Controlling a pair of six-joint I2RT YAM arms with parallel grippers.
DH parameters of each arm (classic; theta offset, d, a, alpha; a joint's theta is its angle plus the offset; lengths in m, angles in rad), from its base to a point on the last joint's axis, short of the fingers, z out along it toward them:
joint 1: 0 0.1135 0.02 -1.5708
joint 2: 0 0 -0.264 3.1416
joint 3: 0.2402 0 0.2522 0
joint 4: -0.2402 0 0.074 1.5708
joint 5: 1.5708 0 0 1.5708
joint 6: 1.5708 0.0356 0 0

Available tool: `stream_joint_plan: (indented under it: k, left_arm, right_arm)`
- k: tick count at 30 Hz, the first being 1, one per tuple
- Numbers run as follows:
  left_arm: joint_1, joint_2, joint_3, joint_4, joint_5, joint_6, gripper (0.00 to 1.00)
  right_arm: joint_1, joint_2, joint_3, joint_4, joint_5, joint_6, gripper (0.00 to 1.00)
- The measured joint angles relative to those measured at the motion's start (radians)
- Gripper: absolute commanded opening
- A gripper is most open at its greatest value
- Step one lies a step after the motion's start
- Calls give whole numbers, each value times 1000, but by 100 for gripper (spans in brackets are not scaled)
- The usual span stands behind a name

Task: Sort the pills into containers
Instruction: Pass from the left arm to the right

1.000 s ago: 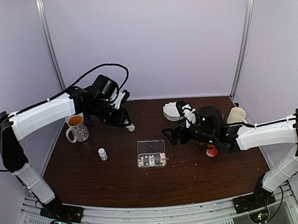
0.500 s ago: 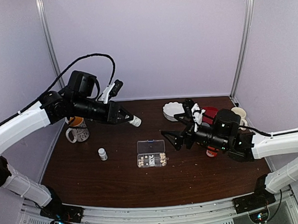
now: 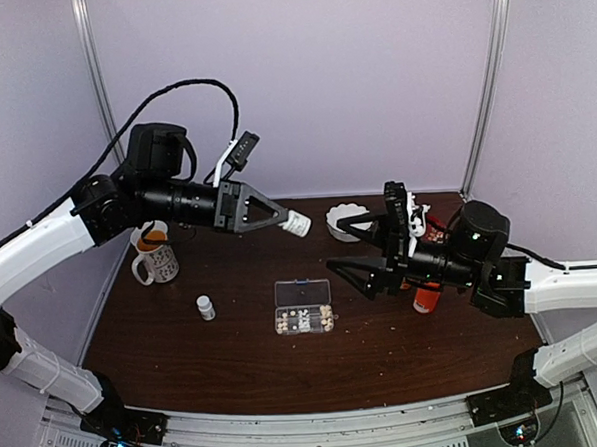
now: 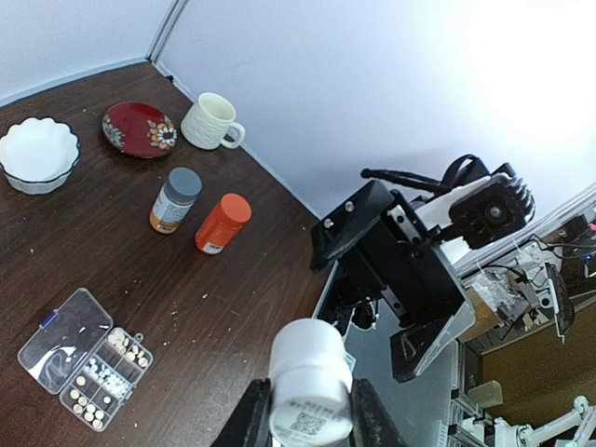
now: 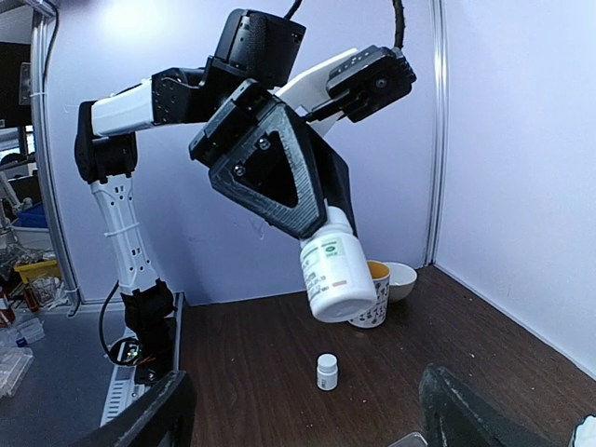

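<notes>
The clear organizer box (image 3: pixel 303 305) lies open at mid-table, pale pills (image 3: pixel 309 319) in its near compartments; the left wrist view shows the box (image 4: pixel 58 343) and pills (image 4: pixel 97 380) too. My left gripper (image 3: pixel 278 221) is shut on a white pill bottle (image 3: pixel 298 224), held tilted in the air above and behind the box. In its own view the bottle (image 4: pixel 309 380) fills the gap between the fingers. My right gripper (image 3: pixel 358 246) hovers open and empty, jaws wide, facing that bottle (image 5: pixel 332 267) from the right. A second tiny white bottle (image 3: pixel 206 307) stands left of the box.
A patterned mug (image 3: pixel 155 257) stands at the back left. A white bowl (image 3: pixel 344 221), a red plate (image 4: pixel 140 128), a cream mug (image 4: pixel 211 121), a grey-capped bottle (image 4: pixel 174 199) and an orange bottle (image 4: pixel 222 223) sit at the back right, under my right arm.
My left arm has lifted the white bottle and carried it right, toward the middle. The right arm has risen off the table and turned its open jaws toward the bottle.
</notes>
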State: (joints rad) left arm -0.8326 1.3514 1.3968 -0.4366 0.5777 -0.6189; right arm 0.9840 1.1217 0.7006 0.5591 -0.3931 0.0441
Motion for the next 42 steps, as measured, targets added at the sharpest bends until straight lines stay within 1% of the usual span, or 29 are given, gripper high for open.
stream_joint_plan:
  k: [3, 8, 17, 26, 31, 35, 38, 42]
  left_arm:
    - [-8, 0, 3, 28, 19, -16, 20]
    - [-19, 0, 3, 51, 35, -55, 20]
    - [-34, -18, -3, 72, 40, -94, 20]
    - [-48, -61, -47, 107, 52, -124, 20]
    - [-51, -63, -51, 109, 55, -131, 20]
    - [-53, -65, -51, 115, 62, -132, 20]
    - [-53, -67, -52, 116, 67, -134, 20]
    - [-54, -76, -62, 123, 71, -138, 20]
  right_arm:
    - [15, 4, 0, 17, -11, 4, 84]
    - [39, 22, 15, 39, -3, -18, 75]
    - [67, 74, 76, 83, 62, -72, 60]
    - [110, 116, 113, 90, 101, -110, 55]
    - [134, 117, 120, 93, 132, -136, 45]
    - [142, 124, 133, 95, 148, -150, 45]
    - [150, 130, 139, 96, 159, -154, 39]
    - [154, 141, 147, 96, 166, -162, 41]
